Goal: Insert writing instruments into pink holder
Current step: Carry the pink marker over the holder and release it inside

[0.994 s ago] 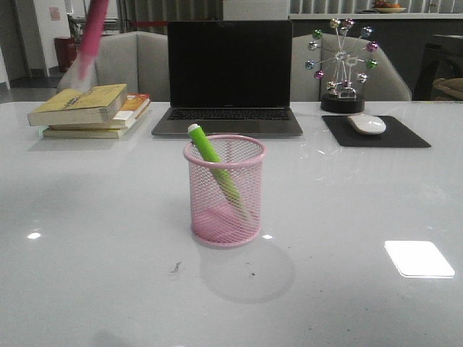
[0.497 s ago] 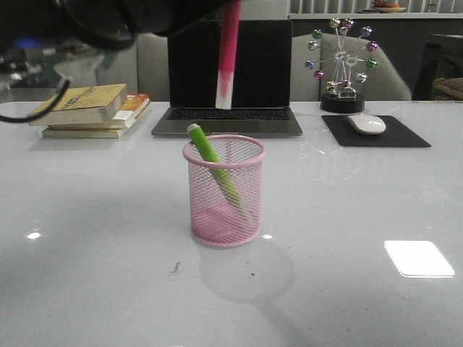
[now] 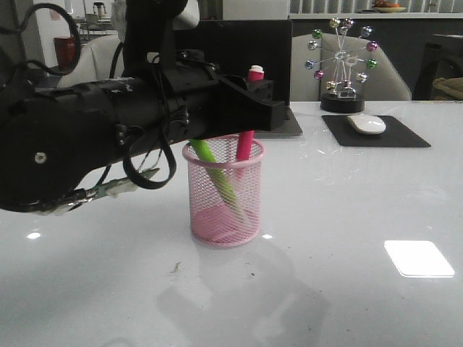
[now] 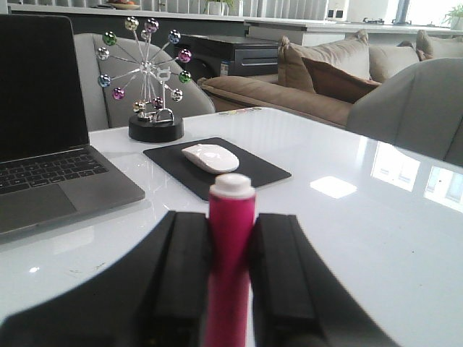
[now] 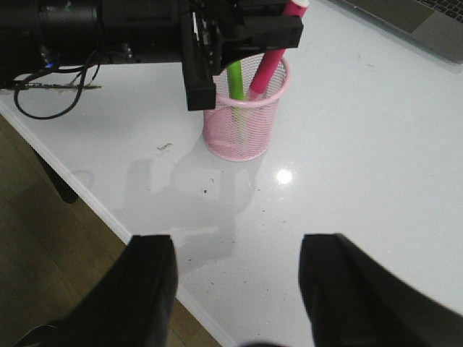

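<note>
Sofa-backed left wrist view shows jaws clamping magenta pen (image 4: 230, 267).

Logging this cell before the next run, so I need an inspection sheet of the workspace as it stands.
Surface: white glossy table, small dark specks in front of the cup.
Job's things: pink cup upright; green pen leaning inside; magenta pen lowered into the cup, white end up.
Clutter: laptop, mouse on black pad, ball ornament.
Grippers: left gripper shut on the magenta pen; right gripper open, empty, back from the cup.
Cables: black loops hang off the left arm.
Surroundings: sofas, wood floor.
</note>
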`<state>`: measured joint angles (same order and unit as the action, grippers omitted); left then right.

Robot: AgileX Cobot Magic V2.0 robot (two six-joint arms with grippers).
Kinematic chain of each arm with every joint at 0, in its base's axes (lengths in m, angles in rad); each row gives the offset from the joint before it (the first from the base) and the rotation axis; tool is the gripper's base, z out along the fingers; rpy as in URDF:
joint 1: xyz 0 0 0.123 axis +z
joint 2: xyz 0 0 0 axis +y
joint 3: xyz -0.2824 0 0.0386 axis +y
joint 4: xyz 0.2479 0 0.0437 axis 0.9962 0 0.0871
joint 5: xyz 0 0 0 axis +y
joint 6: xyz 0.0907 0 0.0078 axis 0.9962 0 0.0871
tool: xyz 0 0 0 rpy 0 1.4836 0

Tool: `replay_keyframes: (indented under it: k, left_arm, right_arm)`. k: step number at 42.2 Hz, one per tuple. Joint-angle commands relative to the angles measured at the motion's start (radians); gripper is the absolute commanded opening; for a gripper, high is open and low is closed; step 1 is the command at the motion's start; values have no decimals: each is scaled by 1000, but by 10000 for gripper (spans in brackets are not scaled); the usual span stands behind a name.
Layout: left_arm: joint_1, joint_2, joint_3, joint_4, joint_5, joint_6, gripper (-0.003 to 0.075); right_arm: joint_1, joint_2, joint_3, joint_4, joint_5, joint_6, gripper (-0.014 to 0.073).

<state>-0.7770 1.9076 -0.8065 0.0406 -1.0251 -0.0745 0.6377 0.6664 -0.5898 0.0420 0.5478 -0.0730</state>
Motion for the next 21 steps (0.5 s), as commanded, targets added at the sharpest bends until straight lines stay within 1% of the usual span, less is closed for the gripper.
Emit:
replay_keyframes:
  k: [1, 2, 5, 9, 11, 15, 17, 18, 21]
  left_arm:
    - [-8, -46, -26, -11, -95, -9, 360]
    - [-8, -46, -26, -11, -95, -9, 399]
    - [-8, -57, -26, -11, -91, -9, 457]
    - [-8, -102, -26, -11, -30, -7, 463]
    - [-8, -132, -28, -11, 41, -2, 463]
    - [-8, -217, -48, -11, 228, 65, 463]
    - [-8, -266, -62, -11, 361, 92, 463]
    - [-8, -289, -68, -11, 399, 98, 463]
    - [-8, -367, -97, -11, 610, 98, 463]
  right_arm:
    - [-6, -2, -27, 2, -70, -7, 489]
    - [-6, -2, -27, 2, -70, -7, 489]
    - [-6, -2, -27, 2, -70, -7, 489]
    - [-6, -2, -27, 2, -70, -7, 489]
    - [-6, -2, -27, 2, -70, -7, 489]
    - [-6, -2, -27, 2, -70, -7, 489]
    - [-6, -2, -27, 2, -70, -7, 489]
    - [-6, -2, -27, 2, -70, -7, 489]
    - [-6, -2, -27, 2, -70, -7, 489]
